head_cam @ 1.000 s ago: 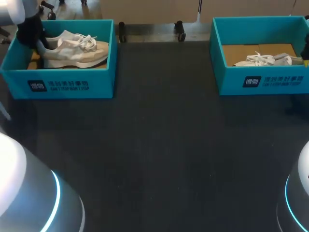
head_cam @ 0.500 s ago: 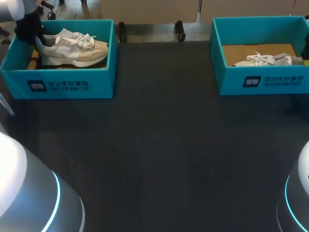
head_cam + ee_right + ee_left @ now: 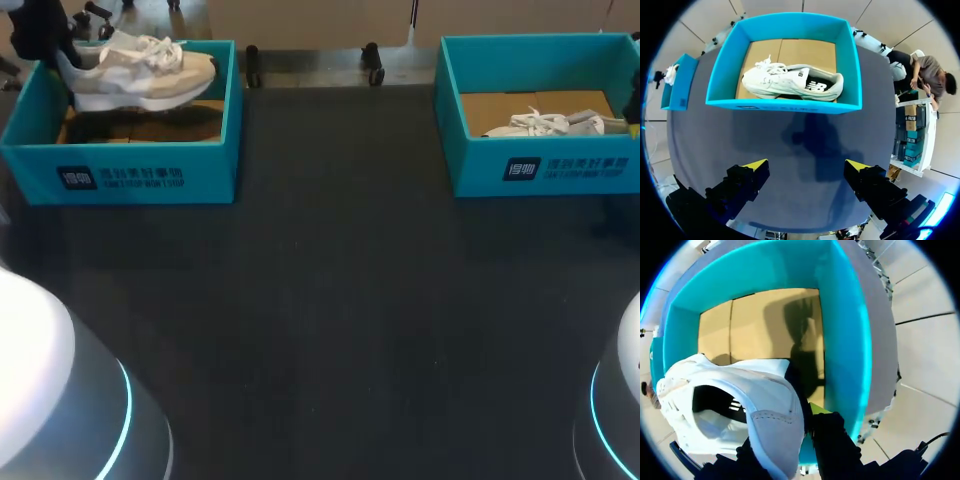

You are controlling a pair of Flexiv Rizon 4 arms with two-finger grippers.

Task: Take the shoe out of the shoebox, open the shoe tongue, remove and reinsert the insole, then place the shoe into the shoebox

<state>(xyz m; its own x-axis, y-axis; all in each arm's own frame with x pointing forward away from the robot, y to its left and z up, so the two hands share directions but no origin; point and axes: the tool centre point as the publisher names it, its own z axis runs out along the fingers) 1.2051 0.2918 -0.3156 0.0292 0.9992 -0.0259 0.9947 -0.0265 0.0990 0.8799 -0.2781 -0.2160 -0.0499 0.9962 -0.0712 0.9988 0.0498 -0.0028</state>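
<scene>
A beige-and-white shoe (image 3: pixel 140 70) hangs level partway out of the left teal shoebox (image 3: pixel 120 160). My left gripper (image 3: pixel 60 60) is shut on its heel. In the left wrist view the heel collar of the shoe (image 3: pixel 740 405) sits between the two dark fingers of the left gripper (image 3: pixel 790 440), with the box's brown floor (image 3: pixel 765 325) showing below it. A second white shoe (image 3: pixel 792 82) lies on its side in the right shoebox (image 3: pixel 785 22). My right gripper (image 3: pixel 806 167) stands open above the dark table, on the near side of that box, holding nothing.
The two teal boxes sit at the table's far left and far right (image 3: pixel 540 170). Between and in front of them is dark table surface (image 3: pixel 340 280). My arms' white bases fill the near corners.
My left gripper has lifted the shoe by its heel from the box floor to partway out of the box. The right arm and right shoe have not moved.
</scene>
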